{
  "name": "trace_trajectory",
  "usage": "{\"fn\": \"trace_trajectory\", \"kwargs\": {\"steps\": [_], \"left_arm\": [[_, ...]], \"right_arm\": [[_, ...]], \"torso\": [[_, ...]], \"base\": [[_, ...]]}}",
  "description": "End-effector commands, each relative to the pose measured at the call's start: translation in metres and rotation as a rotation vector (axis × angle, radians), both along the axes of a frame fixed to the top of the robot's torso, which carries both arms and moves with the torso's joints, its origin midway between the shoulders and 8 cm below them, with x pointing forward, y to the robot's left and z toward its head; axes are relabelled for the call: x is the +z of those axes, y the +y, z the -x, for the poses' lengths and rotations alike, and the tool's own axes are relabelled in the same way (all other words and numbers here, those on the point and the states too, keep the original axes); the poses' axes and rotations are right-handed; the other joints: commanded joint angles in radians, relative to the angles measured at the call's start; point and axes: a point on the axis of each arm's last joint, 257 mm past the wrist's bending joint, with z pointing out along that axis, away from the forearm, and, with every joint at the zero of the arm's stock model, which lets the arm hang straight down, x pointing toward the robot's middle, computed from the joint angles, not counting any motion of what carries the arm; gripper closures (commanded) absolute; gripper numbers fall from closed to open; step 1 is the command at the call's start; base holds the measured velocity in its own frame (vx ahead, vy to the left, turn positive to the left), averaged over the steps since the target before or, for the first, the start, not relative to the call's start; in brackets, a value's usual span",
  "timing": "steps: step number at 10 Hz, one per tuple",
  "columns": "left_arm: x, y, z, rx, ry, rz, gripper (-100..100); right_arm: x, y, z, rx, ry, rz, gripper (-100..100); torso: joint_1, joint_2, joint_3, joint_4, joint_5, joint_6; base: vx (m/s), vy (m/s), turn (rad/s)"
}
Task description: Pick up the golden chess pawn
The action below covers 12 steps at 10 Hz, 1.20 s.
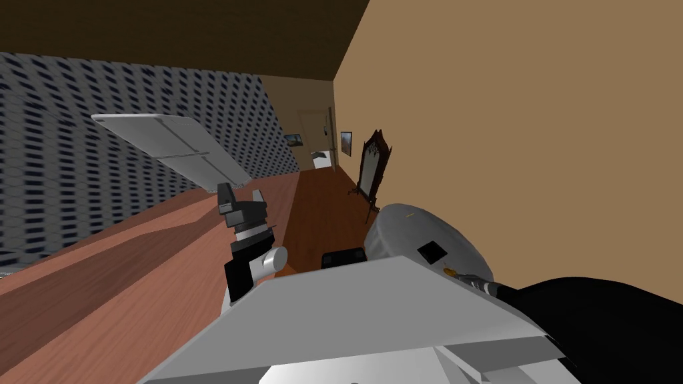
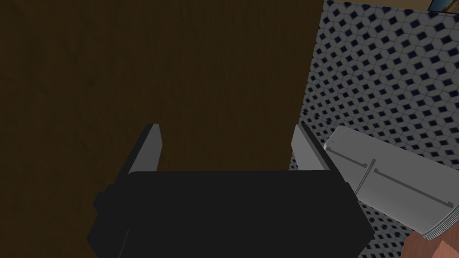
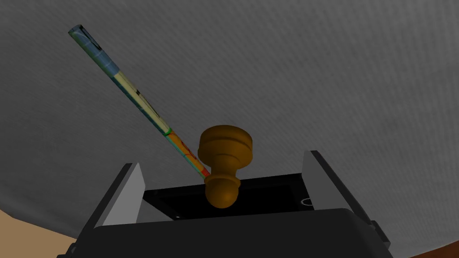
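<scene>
since the pawn looks small, hard and smooth, the right gripper, spread wide around it, should pinch its narrow neck; left gripper gapes empty.

Tan wall, wooden floor, standing mirror

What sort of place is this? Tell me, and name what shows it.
Probably a hallway in a house: a long wood floor runs to a door at the far end, with a standing mirror and a framed picture along the tan wall.
</scene>
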Motion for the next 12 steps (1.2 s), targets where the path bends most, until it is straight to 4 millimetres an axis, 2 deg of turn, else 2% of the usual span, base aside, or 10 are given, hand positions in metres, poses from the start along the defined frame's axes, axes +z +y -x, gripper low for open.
{"fn": "trace_trajectory", "kwargs": {"steps": [1,2,4,5,6,10,11,12], "left_arm": [[0.0,0.0,0.0,0.0,0.0,0.0,0],[0.0,0.0,0.0,0.0,0.0,0.0,0],[0.0,0.0,0.0,0.0,0.0,0.0,0],[0.0,0.0,0.0,0.0,0.0,0.0,0],[0.0,0.0,0.0,0.0,0.0,0.0,0],[0.0,0.0,0.0,0.0,0.0,0.0,0],[0.0,0.0,0.0,0.0,0.0,0.0,0],[0.0,0.0,0.0,0.0,0.0,0.0,0]], "right_arm": [[0.0,0.0,0.0,0.0,0.0,0.0,0],[-0.01,0.006,0.001,-0.01,-0.002,-0.001,-100],[-0.022,0.015,0.002,-0.021,-0.004,-0.002,-100],[-0.019,0.011,0.001,-0.018,-0.004,-0.003,-100],[-0.02,0.011,0.001,-0.018,-0.004,-0.002,100],[-0.019,0.012,0.001,-0.016,-0.003,-0.002,100],[-0.019,0.012,0.001,-0.016,-0.004,-0.002,0],[-0.01,0.006,0.001,-0.01,-0.002,-0.001,100]], "torso": [[0.0,0.0,0.0,0.0,0.0,0.0],[0.002,0.004,0.003,0.001,0.0,0.0],[-0.001,0.008,0.005,0.002,0.0,0.0],[-0.002,0.008,0.005,0.002,-0.001,0.0],[0.0,0.008,0.005,0.002,0.0,0.0],[0.001,0.008,0.005,0.002,0.0,0.001],[0.001,0.008,0.005,0.002,0.0,0.001],[0.001,0.008,0.005,0.002,0.0,0.001]], "base": [[0.016,-0.006,-0.004],[0.001,-0.033,0.074],[-0.009,-0.067,0.073],[-0.003,-0.03,0.013],[0.0,-0.006,-0.001],[0.0,0.0,0.0],[0.0,0.0,0.0],[0.001,0.04,-0.093]]}}
